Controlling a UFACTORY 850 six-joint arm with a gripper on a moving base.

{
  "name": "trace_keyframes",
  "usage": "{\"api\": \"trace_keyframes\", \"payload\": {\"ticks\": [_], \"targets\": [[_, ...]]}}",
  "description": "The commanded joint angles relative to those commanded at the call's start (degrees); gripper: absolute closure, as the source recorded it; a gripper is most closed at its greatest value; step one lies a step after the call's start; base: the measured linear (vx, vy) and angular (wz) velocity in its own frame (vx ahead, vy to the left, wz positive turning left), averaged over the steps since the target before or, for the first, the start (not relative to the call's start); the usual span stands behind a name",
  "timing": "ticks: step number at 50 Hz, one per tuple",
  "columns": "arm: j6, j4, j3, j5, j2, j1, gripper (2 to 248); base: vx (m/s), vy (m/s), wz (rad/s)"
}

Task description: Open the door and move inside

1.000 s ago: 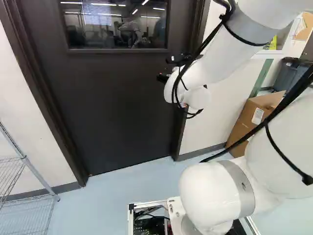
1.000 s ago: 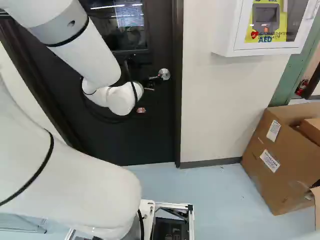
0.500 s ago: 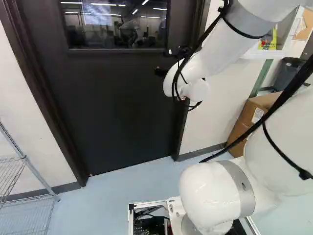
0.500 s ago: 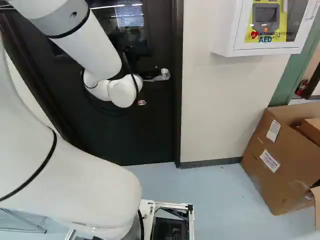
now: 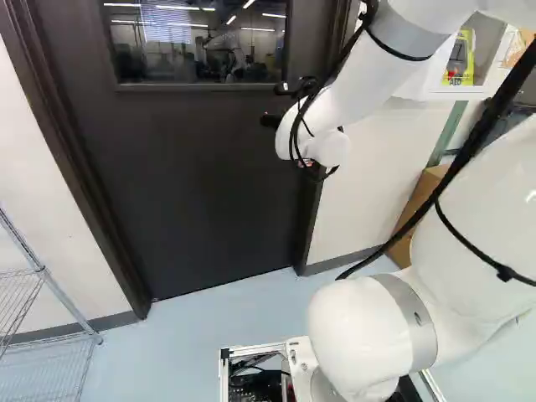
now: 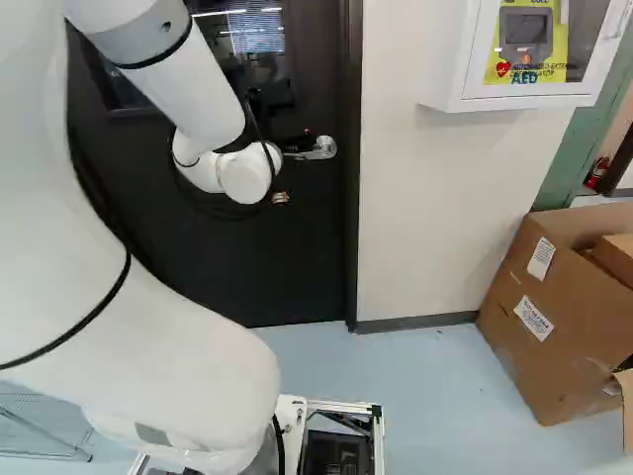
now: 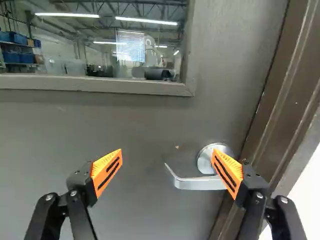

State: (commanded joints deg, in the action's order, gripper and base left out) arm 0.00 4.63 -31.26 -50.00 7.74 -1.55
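I see the arm [image 5: 352, 88] has shifted a little, and the fingers [image 7: 106, 172] stand wide, the handle [image 7: 197, 184] ahead, nearer to one, so probably centring is needed.

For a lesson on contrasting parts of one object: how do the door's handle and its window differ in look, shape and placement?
The handle is silvery metal; the window is glass showing bright ceiling lights.
The handle is a slim lever on a round base, standing out from the door; the window is a broad, straight-edged pane.
The handle sits lower, nearer the door frame; the window sits higher.
Both belong to the same dark door.
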Motion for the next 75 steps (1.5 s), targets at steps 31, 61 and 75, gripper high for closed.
{"api": "trace_keyframes", "payload": {"ticks": [31,61,75], "targets": [[0.00,0.00,-3.62,0.00,-7.84,-2.84,3,0.000,0.000,0.000],[0.00,0.00,-2.25,0.00,-10.44,-3.41,3,0.000,0.000,0.000],[0.00,0.00,-1.92,0.00,-11.96,-3.42,3,0.000,0.000,0.000]]}}
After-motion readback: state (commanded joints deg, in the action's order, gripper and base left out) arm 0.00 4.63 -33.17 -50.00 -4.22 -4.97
